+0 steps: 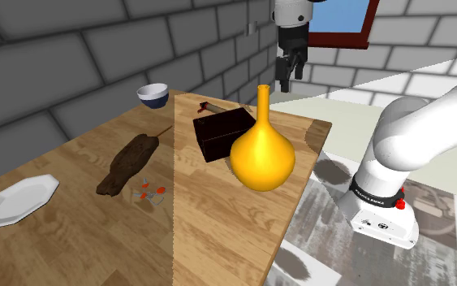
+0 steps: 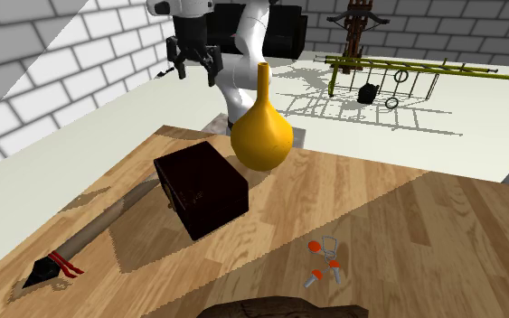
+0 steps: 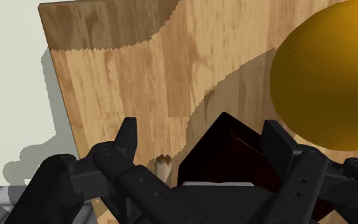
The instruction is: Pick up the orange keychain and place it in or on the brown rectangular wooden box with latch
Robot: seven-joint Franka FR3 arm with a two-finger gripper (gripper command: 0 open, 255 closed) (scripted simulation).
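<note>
Gripper (image 1: 291,80): black, hanging high above the counter (image 1: 218,236) and well clear of everything on it, fingers spread wide and clasping nothing.
Wrist view: the two fingers (image 3: 128,133) stand apart, with a corner of the box far below between them and the vase's round belly off to one side.
Orange keychain (image 1: 149,192): lying flat on the counter, small orange pieces on a thin ring, untouched; in the second exterior view (image 2: 323,257) it sits to the right of the box and nearer the camera, well apart from it.
Box (image 2: 202,191): dark brown, rectangular, lid down, resting on the counter just beside the vase.
Vase (image 1: 260,154): yellow, round-bodied with a tall narrow neck, upright.
Dark oblong lump (image 1: 129,164): rough and brown, lying near the keychain on the shoulder view's left.
Spear-like stick (image 2: 62,257): dark pointed head bound in red, shaft running toward the box.
Plate (image 1: 17,201): white, at the counter's near-left corner in the shoulder view.
Bowl (image 1: 153,94): at the far edge by the grey brick wall.
</note>
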